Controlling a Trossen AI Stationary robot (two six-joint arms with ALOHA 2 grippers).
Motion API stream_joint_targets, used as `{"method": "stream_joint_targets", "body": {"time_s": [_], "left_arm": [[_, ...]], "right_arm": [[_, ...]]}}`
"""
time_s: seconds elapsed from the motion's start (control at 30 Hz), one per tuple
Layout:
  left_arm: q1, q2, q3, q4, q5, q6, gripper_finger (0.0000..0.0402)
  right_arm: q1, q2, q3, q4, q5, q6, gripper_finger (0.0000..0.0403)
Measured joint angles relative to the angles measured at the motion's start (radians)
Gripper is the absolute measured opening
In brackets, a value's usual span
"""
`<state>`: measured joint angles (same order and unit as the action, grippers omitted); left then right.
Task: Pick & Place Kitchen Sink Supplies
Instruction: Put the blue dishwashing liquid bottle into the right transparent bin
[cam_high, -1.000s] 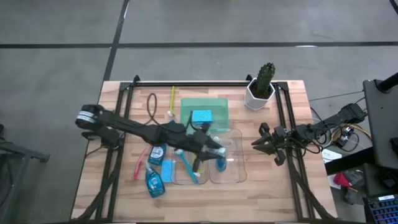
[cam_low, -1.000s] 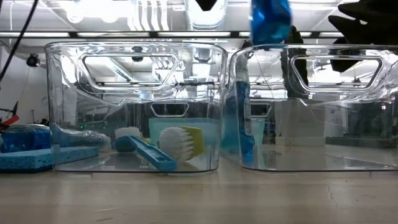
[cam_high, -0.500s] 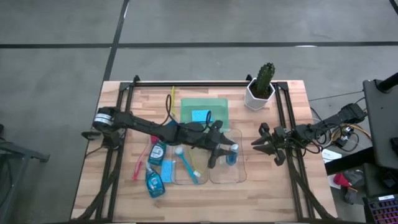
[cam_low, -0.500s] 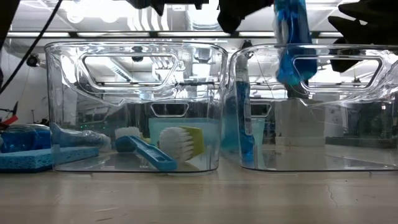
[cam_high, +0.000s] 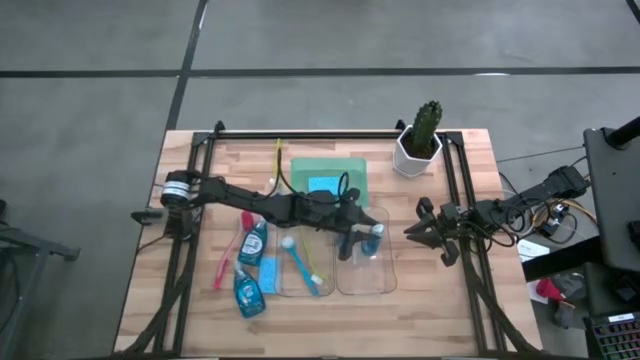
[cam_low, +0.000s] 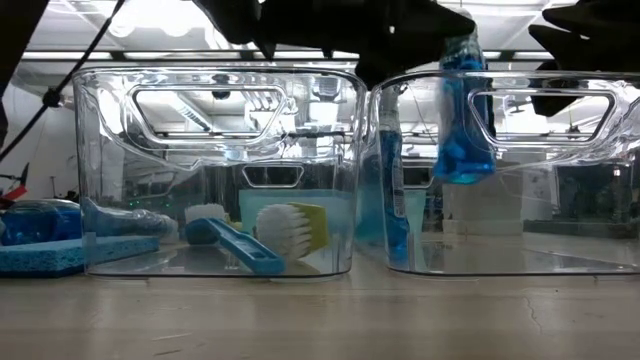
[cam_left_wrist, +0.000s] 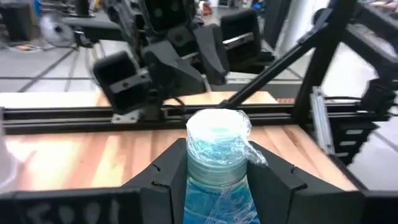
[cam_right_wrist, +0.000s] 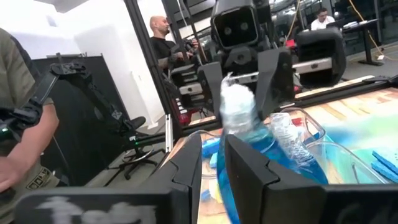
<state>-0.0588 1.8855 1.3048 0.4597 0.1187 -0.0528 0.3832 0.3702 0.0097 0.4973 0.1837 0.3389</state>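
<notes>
Lowering a bottle of blue liquid (cam_low: 462, 120) into the right-hand clear bin (cam_high: 366, 285), the left gripper (cam_high: 364, 236) reaches across the table from the left and clasps the bottle by its neck; the left wrist view shows the two fingers (cam_left_wrist: 166, 177) pressed against either side of the bottle just below its cap. In the low view the bottle hangs inside the bin's walls, its base clear of the floor, beside a second bottle (cam_low: 390, 205) that stands upright against the bin's left wall. The step in hand is therefore the placing stage: the pick is done, the release is not.

The next move calls, by judgement, for a further straight descent until the base meets the bin floor, then a parting of the fingers and a vertical retreat so the bottle is not tipped against its neighbour.

The left-hand bin (cam_high: 303, 287) holds a blue brush (cam_high: 300, 262). Outside the bins, at its left, lie two more bottles (cam_high: 251, 242), a blue sponge (cam_high: 268, 272) and a red-pink brush (cam_high: 223, 268); another sponge (cam_high: 321, 184) rests on the green tray (cam_high: 352, 170), and a yellow-green brush (cam_high: 277, 160) lies near the table's far edge. The right gripper (cam_high: 418, 230) waits at the table's right side, fingers nearly closed and holding nothing.
</notes>
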Motion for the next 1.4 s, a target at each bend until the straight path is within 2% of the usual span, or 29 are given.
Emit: {"method": "stream_joint_targets", "body": {"time_s": [0.33,0.53,1.03,1.4], "left_arm": [[-0.056,0.008,0.000,0.001,0.014,-0.010,0.0134],[-0.106,0.014,0.000,0.008,-0.025,-0.004,0.0130],[-0.124,0.114,-0.001,0.203,-0.074,-0.044,0.0132],[-0.185,0.096,0.002,0.142,-0.062,0.004,0.0132]], "right_arm": [[0.000,0.000,0.000,-0.002,0.000,0.000,0.0085],[0.000,0.000,0.000,-0.003,0.000,0.000,0.0089],[0.000,0.003,0.000,-0.023,0.000,-0.001,0.0064],[0.000,0.005,0.000,-0.023,0.000,-0.002,0.0077]]}}
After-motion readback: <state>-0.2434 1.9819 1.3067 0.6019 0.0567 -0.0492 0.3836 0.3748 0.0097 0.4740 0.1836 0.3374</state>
